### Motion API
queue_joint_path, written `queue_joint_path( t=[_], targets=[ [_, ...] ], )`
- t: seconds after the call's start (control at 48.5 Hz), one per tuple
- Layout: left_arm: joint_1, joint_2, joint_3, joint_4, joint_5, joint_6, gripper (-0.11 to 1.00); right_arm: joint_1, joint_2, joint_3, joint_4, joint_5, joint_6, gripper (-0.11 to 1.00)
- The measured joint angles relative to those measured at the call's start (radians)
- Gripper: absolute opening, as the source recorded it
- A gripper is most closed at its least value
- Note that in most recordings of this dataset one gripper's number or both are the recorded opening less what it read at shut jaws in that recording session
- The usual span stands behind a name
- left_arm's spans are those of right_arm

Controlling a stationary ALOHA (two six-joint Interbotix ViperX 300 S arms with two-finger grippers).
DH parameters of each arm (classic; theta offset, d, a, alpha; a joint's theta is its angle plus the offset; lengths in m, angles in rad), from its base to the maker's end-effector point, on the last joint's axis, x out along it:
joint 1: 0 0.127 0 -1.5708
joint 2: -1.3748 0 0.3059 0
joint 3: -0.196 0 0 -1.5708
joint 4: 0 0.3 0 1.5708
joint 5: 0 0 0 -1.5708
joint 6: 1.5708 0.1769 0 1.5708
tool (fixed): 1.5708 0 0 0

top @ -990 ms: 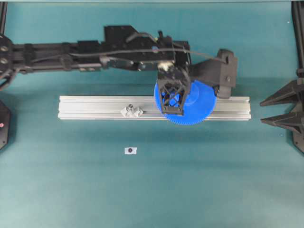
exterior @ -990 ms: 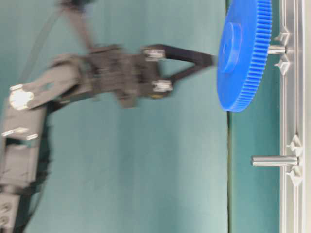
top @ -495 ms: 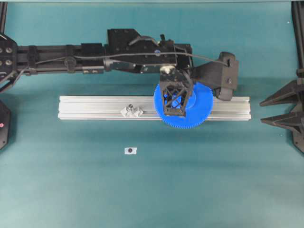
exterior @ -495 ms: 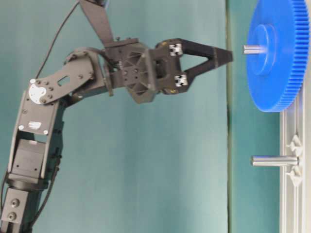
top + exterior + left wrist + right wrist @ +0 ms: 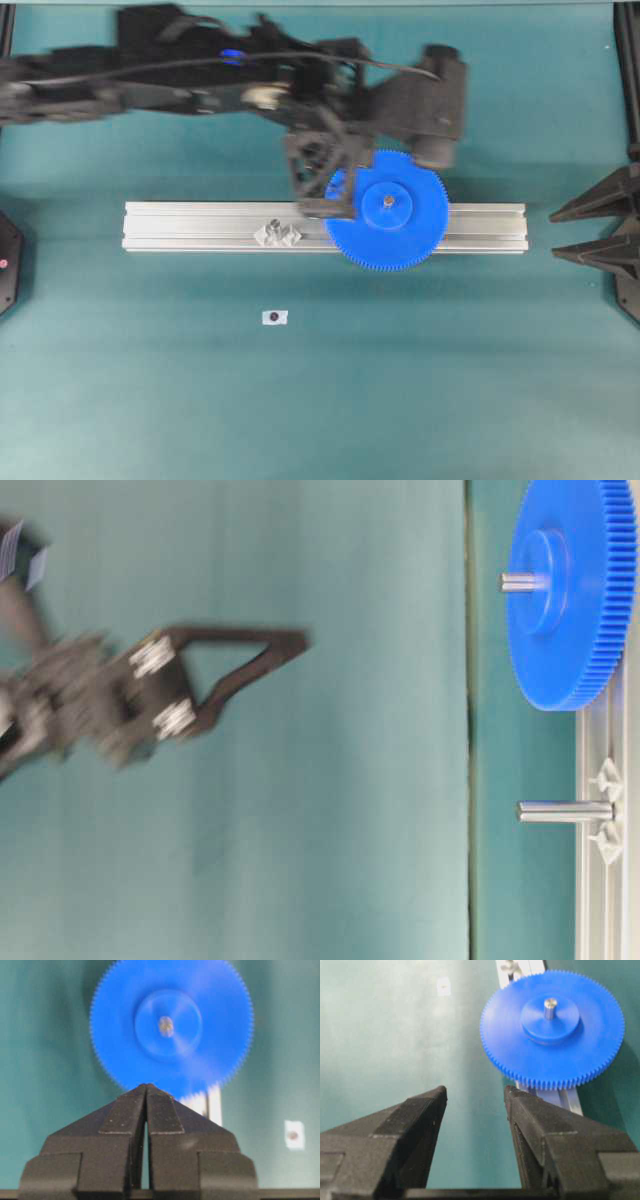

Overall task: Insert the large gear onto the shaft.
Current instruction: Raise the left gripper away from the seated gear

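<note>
The large blue gear [image 5: 400, 235] sits flat on the silver rail, with the shaft's tip [image 5: 387, 201] poking up through its hub. The table-level view shows the gear [image 5: 575, 630] low on the shaft [image 5: 518, 581]. My left gripper [image 5: 328, 205] is shut and empty, raised well clear of the gear and blurred; its closed tips [image 5: 300, 640] stand far from the shaft. In the left wrist view the gear [image 5: 125, 1035] lies beyond the gripper [image 5: 146, 1088]. My right gripper [image 5: 555, 232] is open and empty at the right edge; its wrist view [image 5: 475, 1095] shows the gear [image 5: 510, 1045] ahead.
The aluminium rail [image 5: 180, 227] runs across the table. A second bare shaft [image 5: 276, 233] stands on it left of the gear and also shows in the table-level view [image 5: 565, 811]. A small white tag [image 5: 275, 317] lies on the green mat in front of the rail.
The gear slid down the shaft onto the rail. My left gripper stayed shut and pulled up and away to the left. The right arm has not moved.
</note>
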Motion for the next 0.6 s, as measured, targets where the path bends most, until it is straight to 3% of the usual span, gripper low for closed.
queue_joint_path(
  t=[0.598],
  targets=[
    [-0.014, -0.502, 0.565, 0.0, -0.413, -0.097, -0.01, 0.0, -0.037, 0.0, 0.0, 0.0, 0.0, 0.58]
  ],
)
